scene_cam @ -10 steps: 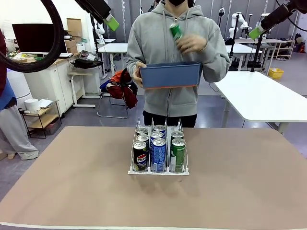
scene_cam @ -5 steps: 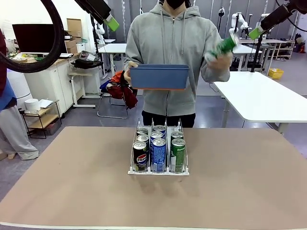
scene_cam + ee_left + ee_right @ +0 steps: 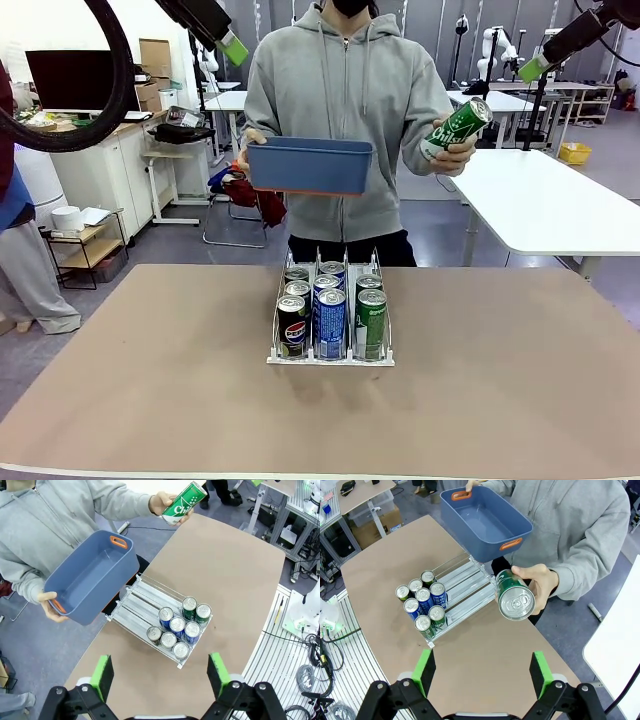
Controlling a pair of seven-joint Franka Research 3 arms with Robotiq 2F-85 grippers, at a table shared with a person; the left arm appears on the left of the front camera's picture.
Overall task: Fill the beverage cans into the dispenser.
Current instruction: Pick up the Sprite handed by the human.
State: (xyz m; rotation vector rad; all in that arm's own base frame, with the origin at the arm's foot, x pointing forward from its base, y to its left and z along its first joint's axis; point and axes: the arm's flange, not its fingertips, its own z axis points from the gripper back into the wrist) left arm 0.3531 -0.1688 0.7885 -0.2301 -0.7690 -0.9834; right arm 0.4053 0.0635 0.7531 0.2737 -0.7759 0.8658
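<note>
The dispenser stands upright near the middle of the brown table, its low front lip toward the robot's side. Its three lanes hold beverage cans standing upright and packed toward the front: black Pepsi cans in the lane at picture left in the front view, blue Pepsi cans in the middle lane, green cans in the lane at picture right. The left wrist view counts eight cans in the rack, and the rear part of all three lanes is bare there.

A person in a grey hooded top stands at the far side of the table. One hand grips the blue bin by its end, holding it at chest height, well above the table; the wrist views show nothing inside it. The other hand holds a green can tilted, out to the side at the robot's right, clear of the dispenser and the bin.

The left gripper is raised high above the table, fingers apart and clamped on nothing. The right gripper is likewise raised high, fingers apart and clamped on nothing, with the held green can's silver top facing its camera
</note>
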